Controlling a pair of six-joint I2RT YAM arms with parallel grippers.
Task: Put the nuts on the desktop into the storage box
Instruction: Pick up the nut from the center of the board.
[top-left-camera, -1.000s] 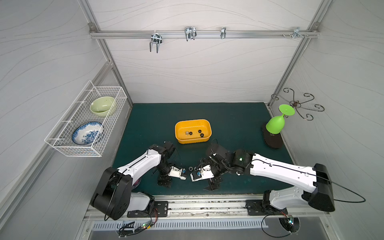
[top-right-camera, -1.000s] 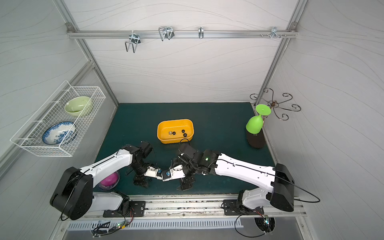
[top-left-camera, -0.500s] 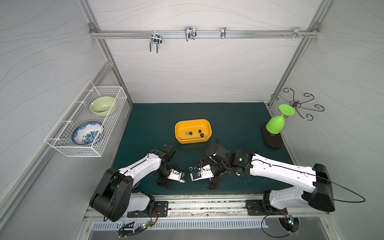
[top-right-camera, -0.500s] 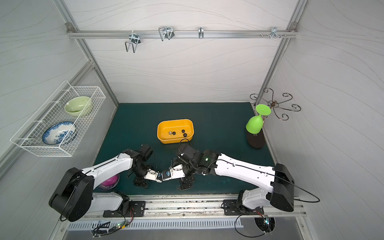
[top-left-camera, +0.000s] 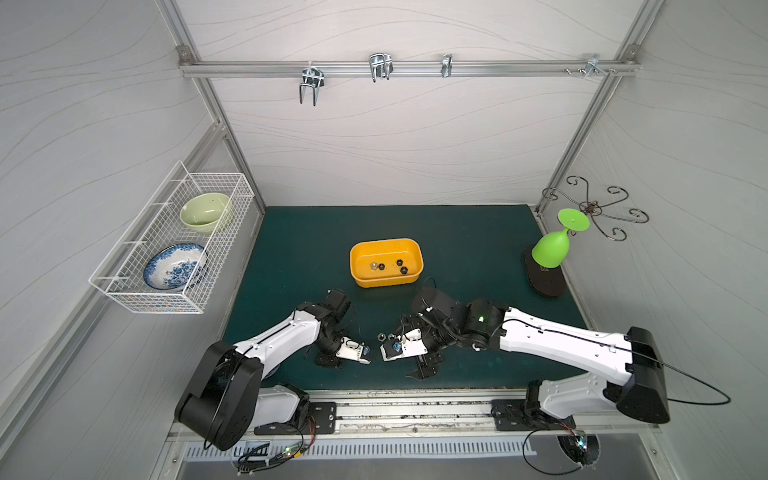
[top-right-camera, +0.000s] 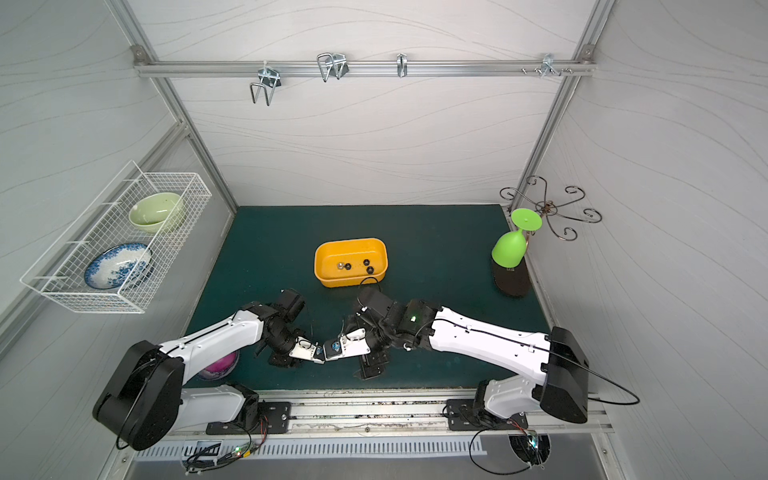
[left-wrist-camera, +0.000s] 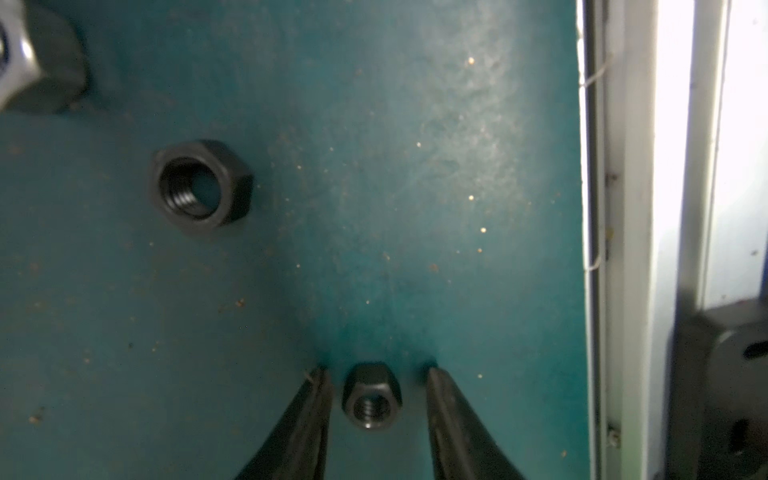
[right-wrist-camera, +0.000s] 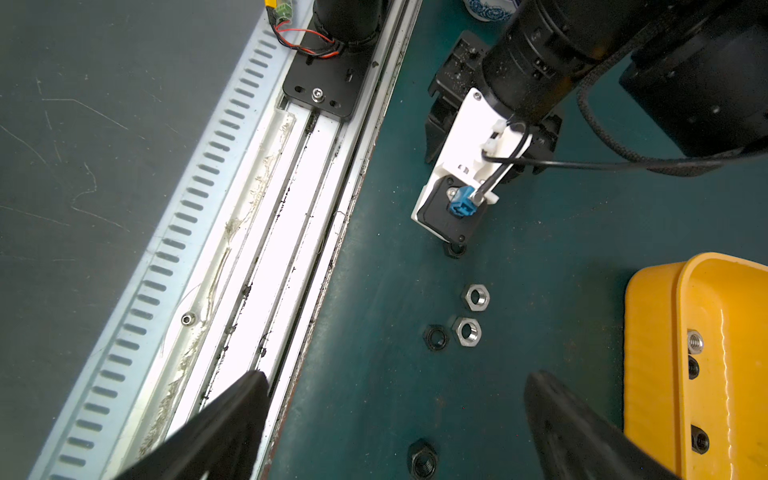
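On the teal desktop (top-left-camera: 457, 249), my left gripper (left-wrist-camera: 376, 374) stands low with its jaws close on either side of a small black nut (left-wrist-camera: 371, 395), a thin gap showing on each side. Another black nut (left-wrist-camera: 202, 185) lies beyond it. My right gripper (right-wrist-camera: 397, 377) is wide open well above the desktop, and a black nut (right-wrist-camera: 422, 458) shows below between its fingers. Two silver nuts (right-wrist-camera: 475, 297) and a black nut (right-wrist-camera: 435, 337) lie ahead of it. The yellow storage box (top-left-camera: 386, 245) holds several nuts (top-left-camera: 381, 266). Both grippers (top-left-camera: 328, 359) (top-left-camera: 424, 365) are near the front edge.
The aluminium front rail (top-left-camera: 395, 399) runs close behind both grippers. The two wrists nearly meet at the front centre. An upturned green goblet (top-left-camera: 550, 249) stands on a dark base at the right edge. A white wire basket (top-left-camera: 174, 241) with two bowls hangs on the left wall.
My left gripper has moved slightly toward the front rail and its jaws have narrowed around the small black nut. The right arm has not moved.
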